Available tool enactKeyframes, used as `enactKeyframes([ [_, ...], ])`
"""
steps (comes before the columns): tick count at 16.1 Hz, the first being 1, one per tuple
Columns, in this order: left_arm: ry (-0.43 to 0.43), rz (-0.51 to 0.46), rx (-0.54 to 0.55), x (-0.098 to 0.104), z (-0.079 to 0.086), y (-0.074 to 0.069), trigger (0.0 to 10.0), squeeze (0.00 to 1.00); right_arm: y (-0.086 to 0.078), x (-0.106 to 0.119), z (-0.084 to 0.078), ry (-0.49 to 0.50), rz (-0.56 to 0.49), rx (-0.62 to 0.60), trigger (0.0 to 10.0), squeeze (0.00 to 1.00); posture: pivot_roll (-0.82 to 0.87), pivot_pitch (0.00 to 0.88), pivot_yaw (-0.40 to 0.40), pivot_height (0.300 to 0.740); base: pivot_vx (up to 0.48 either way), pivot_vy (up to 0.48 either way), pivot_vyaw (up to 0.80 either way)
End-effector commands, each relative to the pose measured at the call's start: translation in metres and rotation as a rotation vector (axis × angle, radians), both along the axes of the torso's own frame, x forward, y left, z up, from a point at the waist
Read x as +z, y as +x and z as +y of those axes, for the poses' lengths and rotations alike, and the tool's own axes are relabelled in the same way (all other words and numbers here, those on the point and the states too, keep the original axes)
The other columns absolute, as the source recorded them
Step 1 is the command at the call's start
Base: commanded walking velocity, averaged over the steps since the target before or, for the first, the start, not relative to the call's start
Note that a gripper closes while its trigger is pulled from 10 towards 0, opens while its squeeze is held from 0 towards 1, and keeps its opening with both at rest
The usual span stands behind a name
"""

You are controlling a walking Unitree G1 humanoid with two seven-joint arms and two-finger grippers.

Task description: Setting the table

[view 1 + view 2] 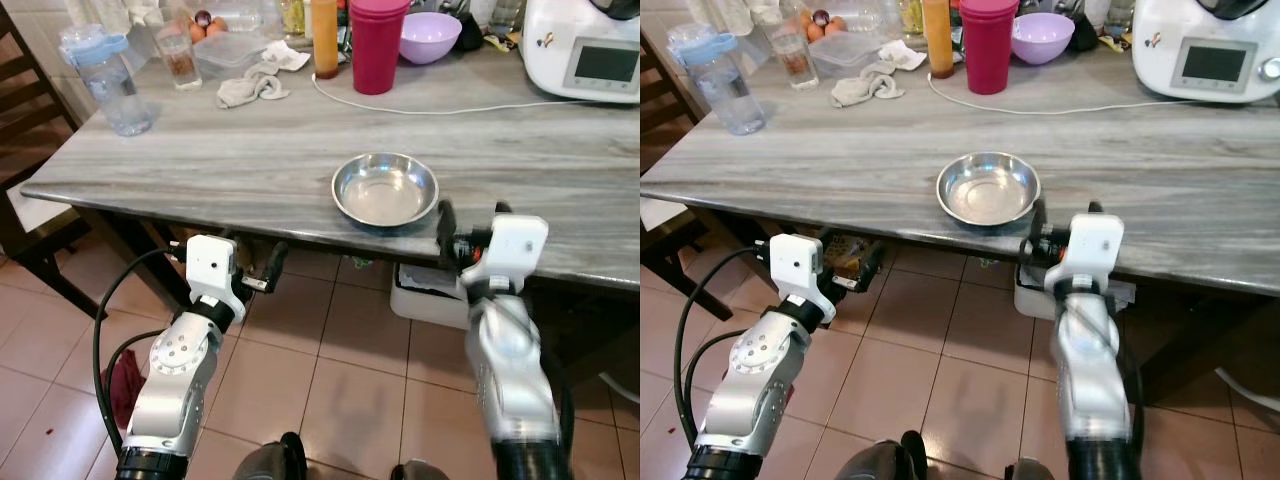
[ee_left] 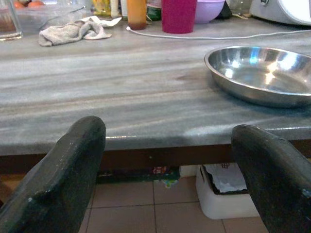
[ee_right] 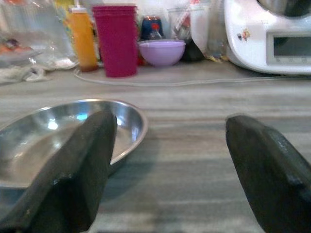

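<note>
A shallow steel bowl point(image 1: 385, 188) sits empty near the front edge of the grey wood-grain table point(image 1: 200, 150). My right gripper point(image 1: 472, 225) is open at the table's edge, just right of the bowl. In the right wrist view its left finger point(image 3: 77, 174) overlaps the bowl's point(image 3: 58, 131) rim. My left gripper point(image 1: 255, 262) is open in front of the table edge, left of the bowl, with nothing between its fingers point(image 2: 63, 184). From the left wrist view the bowl point(image 2: 262, 73) lies ahead on the tabletop.
At the back of the table stand pink tumblers point(image 1: 378, 45), a purple bowl point(image 1: 430, 35), an orange bottle point(image 1: 325, 40), a white appliance point(image 1: 590, 50) with its cable, a crumpled cloth point(image 1: 255, 85), a glass point(image 1: 178, 55) and a water bottle point(image 1: 110, 85). Under the table is a white box point(image 1: 430, 290); on the left is a dark chair point(image 1: 20, 120).
</note>
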State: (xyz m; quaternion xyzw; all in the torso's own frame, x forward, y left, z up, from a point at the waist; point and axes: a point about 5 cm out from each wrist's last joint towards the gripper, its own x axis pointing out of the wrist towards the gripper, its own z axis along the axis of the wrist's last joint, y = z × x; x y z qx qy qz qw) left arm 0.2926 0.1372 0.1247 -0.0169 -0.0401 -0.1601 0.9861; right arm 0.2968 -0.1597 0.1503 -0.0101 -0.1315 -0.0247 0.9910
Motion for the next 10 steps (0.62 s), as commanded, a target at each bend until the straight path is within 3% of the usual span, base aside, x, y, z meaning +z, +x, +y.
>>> enactKeyframes([
  [1,0.02,0.033,0.027,-0.007,0.003,-0.002,10.0,0.0,-0.006,0.006,0.005,-0.013,-0.009,0.006,10.0,1.0,-0.17,0.136,0.102,0.74,0.0,0.0,0.0],
  [4,0.011,0.056,0.055,-0.011,0.002,0.0,10.0,0.0,-0.018,0.006,0.005,-0.032,0.041,0.003,10.0,1.0,-0.18,0.137,0.098,0.74,0.0,0.0,0.0],
  [5,0.018,0.056,0.067,-0.012,0.002,0.0,10.0,0.0,-0.019,0.005,0.002,-0.03,0.066,-0.001,10.0,0.0,-0.19,0.137,0.091,0.74,0.0,0.0,0.0],
  [10,0.044,0.06,0.146,-0.015,0.005,0.001,10.0,0.0,-0.019,0.008,-0.002,-0.031,0.1,0.001,10.0,0.0,-0.18,0.138,0.075,0.74,0.0,0.0,-0.49],
])
